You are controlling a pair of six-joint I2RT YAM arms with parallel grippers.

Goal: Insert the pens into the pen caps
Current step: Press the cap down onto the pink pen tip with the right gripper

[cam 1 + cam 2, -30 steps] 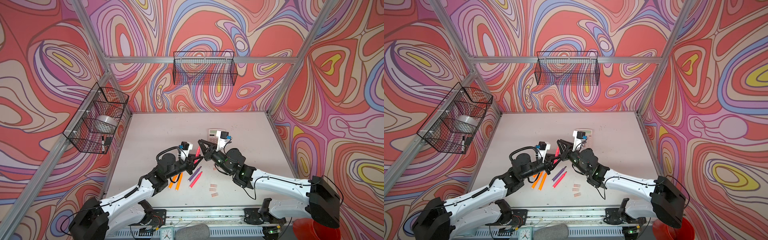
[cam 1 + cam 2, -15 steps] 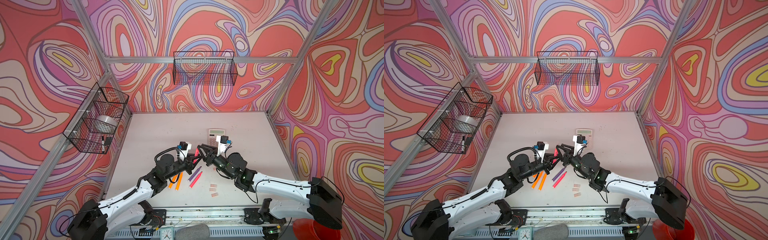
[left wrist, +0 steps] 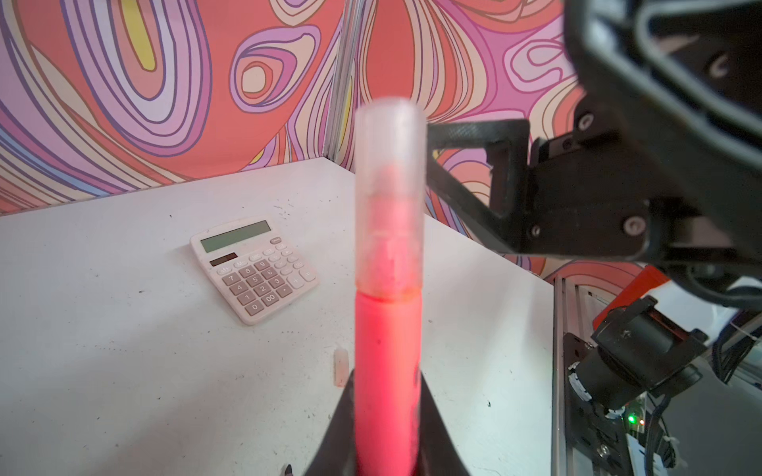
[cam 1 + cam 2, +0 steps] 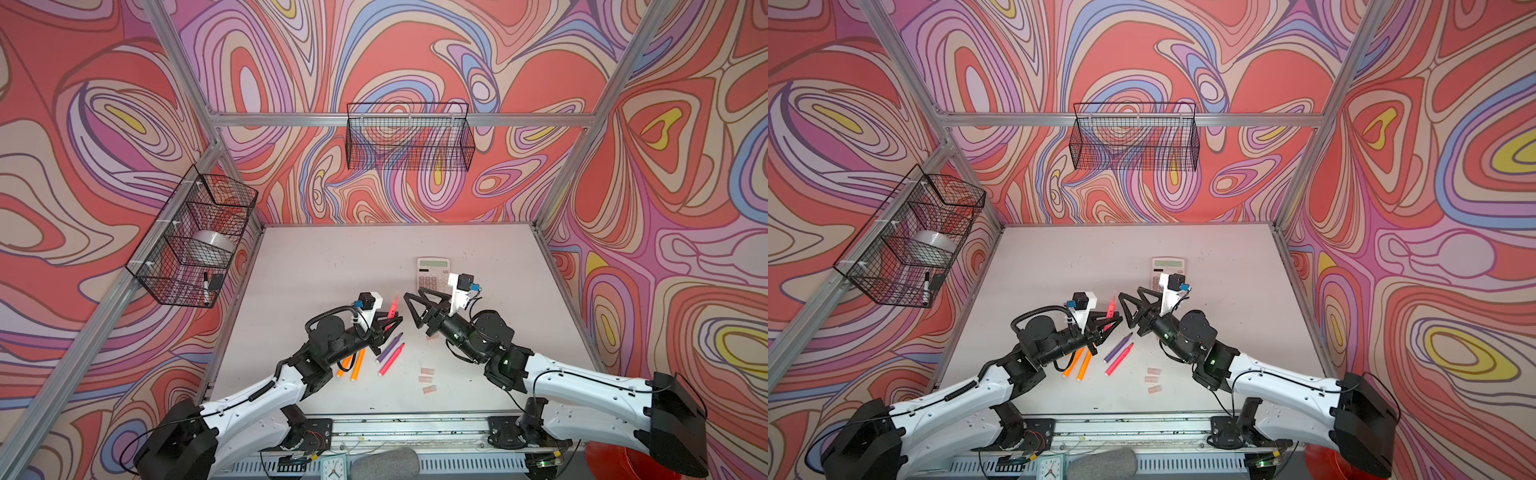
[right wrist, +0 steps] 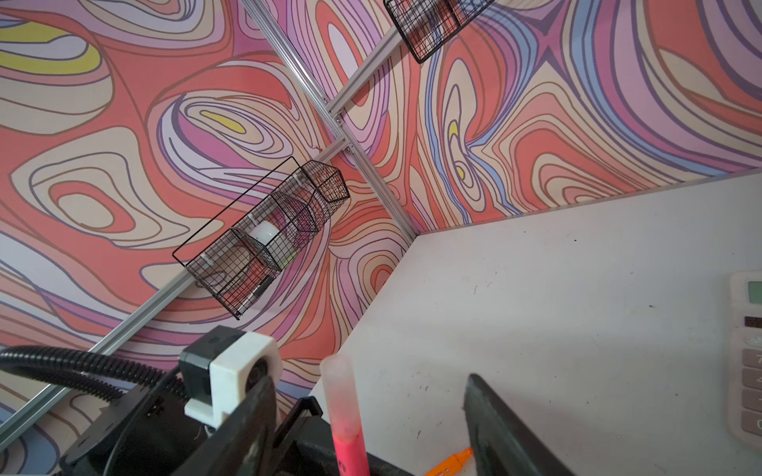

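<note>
Left pincer is pressed onto a hot pink pen, which is held near-upright above the tabletop. A pale translucent cap is seated over the pen's upper end. Right pincer is spread, just beside the capped pen and apart from it.

Surroundings:
- A calculator lies behind the right pincer and is partly covered by that arm's wrist camera in both top views.
- Two orange pens are laid side by side in front of the left pincer, their far ends hidden under the left arm.
- Just beside them, a purple pen and a second pink pen lie parallel, bare tips pointed toward the right pincer.
- Three loose caps are set in a short row nearer the front edge, well apart from both arms.
- A side basket holds a tape roll and a black-and-white marker.
- A back basket is hung on the rear wall.

View differences:
- The cap is hardly made out in the top views. In the left wrist view it is seen pushed down to the barrel.
- That view also records a further cap lying flat on the tabletop.
- In the right wrist view the capped pen is framed between the spread fingers without contact. The tip of an orange pen is caught at the frame edge.
</note>
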